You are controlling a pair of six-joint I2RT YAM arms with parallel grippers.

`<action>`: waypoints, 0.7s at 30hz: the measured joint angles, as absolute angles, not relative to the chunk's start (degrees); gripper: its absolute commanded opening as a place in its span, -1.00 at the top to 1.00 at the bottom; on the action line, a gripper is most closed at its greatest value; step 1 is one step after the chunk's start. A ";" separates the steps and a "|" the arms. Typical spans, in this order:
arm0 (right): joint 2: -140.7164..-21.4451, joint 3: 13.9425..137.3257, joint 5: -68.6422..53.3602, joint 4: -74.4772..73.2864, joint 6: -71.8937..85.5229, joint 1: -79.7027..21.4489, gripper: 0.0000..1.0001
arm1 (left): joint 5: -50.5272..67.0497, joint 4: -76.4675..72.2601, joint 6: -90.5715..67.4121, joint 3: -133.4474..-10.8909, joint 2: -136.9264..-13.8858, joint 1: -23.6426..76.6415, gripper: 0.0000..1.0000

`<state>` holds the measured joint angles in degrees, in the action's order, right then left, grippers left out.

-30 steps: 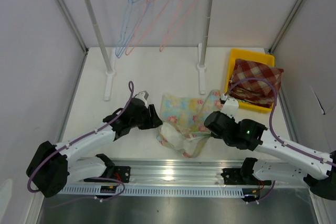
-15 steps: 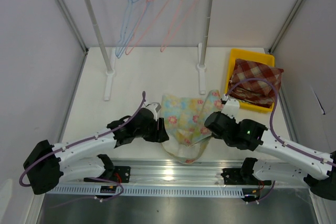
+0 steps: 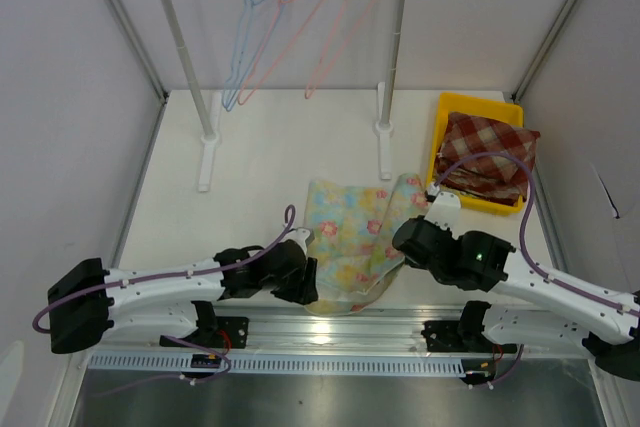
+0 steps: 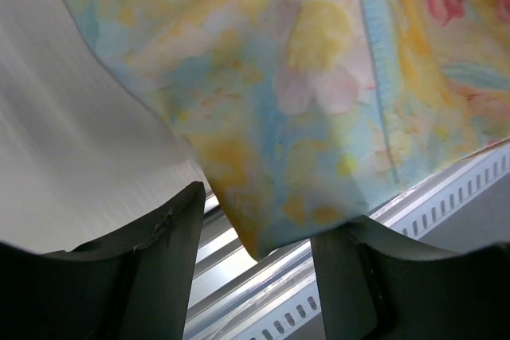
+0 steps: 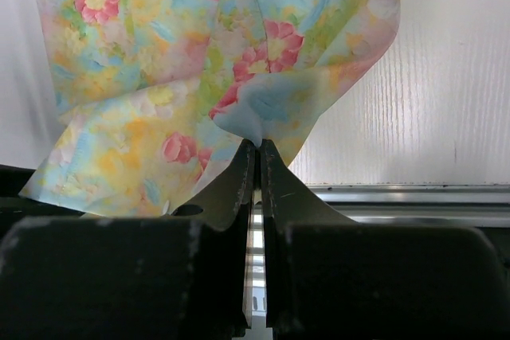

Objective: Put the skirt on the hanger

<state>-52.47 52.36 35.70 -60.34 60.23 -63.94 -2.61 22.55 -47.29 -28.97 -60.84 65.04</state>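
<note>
The floral skirt (image 3: 350,237) lies spread on the white table near the front edge. My right gripper (image 3: 405,237) is at the skirt's right edge, shut on a pinched fold of the cloth (image 5: 259,142). My left gripper (image 3: 303,284) is at the skirt's near-left corner and is open. That corner (image 4: 263,228) hangs between its two fingers (image 4: 151,268) without being clamped. Hangers, one blue (image 3: 250,42) and two pink (image 3: 345,37), hang on the rail at the back, far from both grippers.
A yellow bin (image 3: 478,100) holding a red plaid cloth (image 3: 488,152) stands at the right. The rack's two white posts (image 3: 205,132) (image 3: 385,117) stand on the table behind the skirt. A slotted metal rail (image 3: 330,327) runs along the near edge.
The left arm has swung right and toward the near edge, reaching the skirt's near-left corner. The bunched skirt now lies flatter. The right gripper has barely moved and stays shut.
</note>
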 measured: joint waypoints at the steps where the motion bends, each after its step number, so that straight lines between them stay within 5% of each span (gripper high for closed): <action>1: -52.25 52.27 35.77 -60.55 60.64 -64.18 0.94 | -3.20 23.11 -47.77 -28.84 -60.88 65.76 -0.20; 5: -50.83 51.05 35.88 -61.25 62.22 -64.84 0.75 | -5.78 24.84 -49.30 -28.77 -61.84 67.68 -0.25; 7: -49.50 50.00 35.99 -62.15 63.44 -65.10 0.33 | -7.18 25.56 -49.74 -28.77 -62.57 68.66 -0.28; 14: -44.40 48.58 36.25 -66.57 67.40 -65.47 -0.39 | -8.64 26.52 -50.52 -28.77 -64.82 70.78 -0.30; 21: -43.00 48.56 36.29 -70.52 69.56 -64.84 -0.51 | -5.65 29.02 -48.93 -29.23 -56.27 71.16 -0.69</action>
